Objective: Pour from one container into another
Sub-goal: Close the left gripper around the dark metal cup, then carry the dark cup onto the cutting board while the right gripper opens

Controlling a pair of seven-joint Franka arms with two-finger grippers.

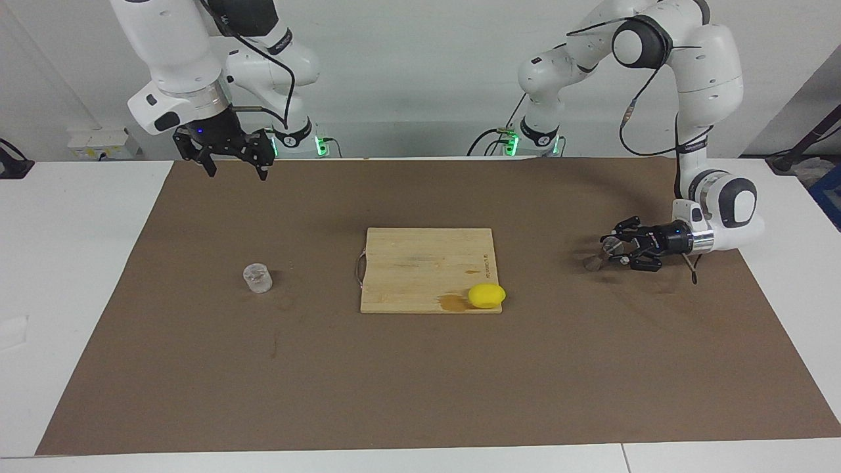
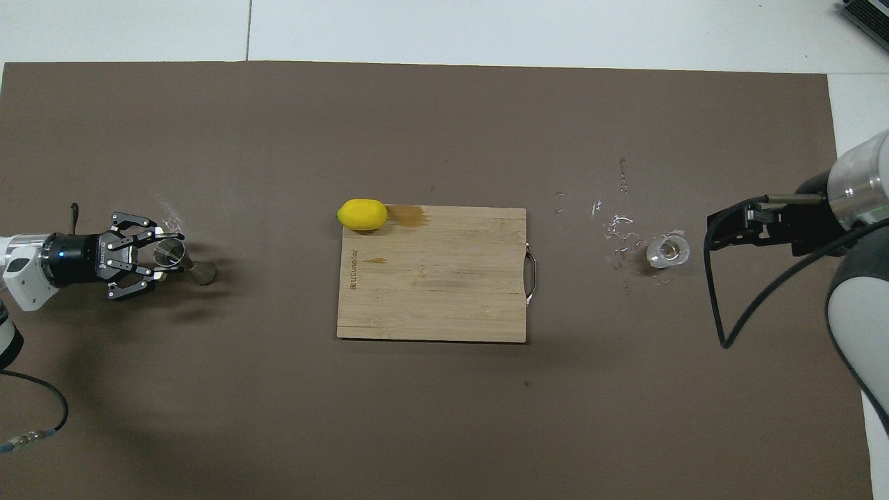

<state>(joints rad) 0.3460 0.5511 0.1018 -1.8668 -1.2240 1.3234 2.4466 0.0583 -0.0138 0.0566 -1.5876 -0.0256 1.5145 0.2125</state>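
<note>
Brown paper mat (image 1: 420,381) on the desk, toward the right arm's end: right gripper (image 1: 236,172) waiting above, fingers apart. Toward the left arm's end: left gripper (image 1: 615,249) low over the mat, fingers clamped on the upper cone of the small silver hourglass-shaped metal jigger (image 1: 592,263), tilted, foot at the mat. Likely risk: jigger slipping or toppling from so slanted a hold. Below and just beside the right gripper: short clear glass cup (image 1: 257,278), upright, spilled droplets (image 2: 618,229) beside it.
</note>
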